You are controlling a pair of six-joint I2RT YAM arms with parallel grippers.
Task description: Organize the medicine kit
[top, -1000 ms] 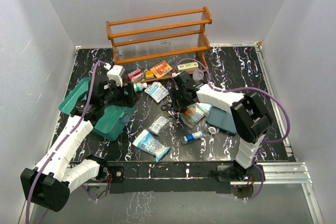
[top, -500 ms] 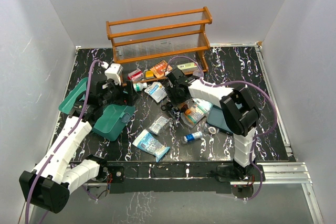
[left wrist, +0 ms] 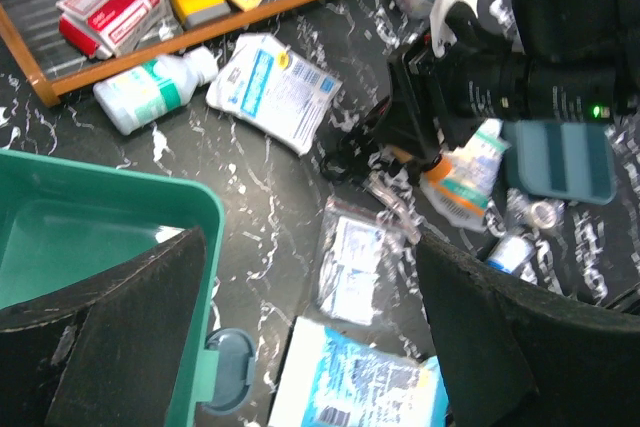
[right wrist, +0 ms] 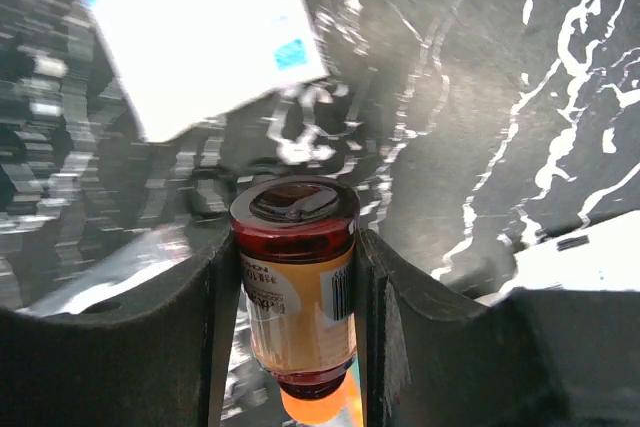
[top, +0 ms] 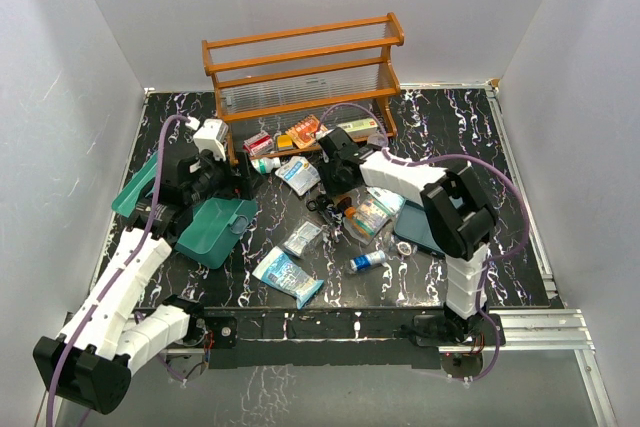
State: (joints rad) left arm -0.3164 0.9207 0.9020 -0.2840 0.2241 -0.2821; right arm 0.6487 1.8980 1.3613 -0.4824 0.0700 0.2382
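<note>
Jaws of the left gripper [left wrist: 310,247] are spread wide with nothing between them. It hangs over the right edge of the teal-green rectangular plastic medicine kit [top: 215,230].

Kit is on the left side of the black white-veined table [top: 450,127], lid open. One half lies flat, the other tilts up toward the left wall. It has rounded corners and glossy teal walls. A small greyish latch tab [left wrist: 228,379] sits on the right rim.

Just right of the kit:
- white bottle with teal label [left wrist: 150,92], lying on its side, print too blurred to read
- red-and-white carton [left wrist: 110,7] under the orange-brown wooden rack [top: 300,67], lettering unreadable
- white-and-blue paper sachet [left wrist: 275,87], small yellow dot in one corner, text illegible
- clear plastic sachet [left wrist: 350,267]
- blue-and-white foil pouch [top: 287,275] near the front edge

Right gripper [right wrist: 295,287] is clamped on a small amber bottle with orange cap [right wrist: 295,277], fingers pressed to both sides. The bottle label shows a barcode and several lines of fine print, too small to read.

Further right, a blue-grey shallow tray [top: 425,227] lies under the right arm. A small blue-and-white tube [top: 367,261] lies near it.
</note>
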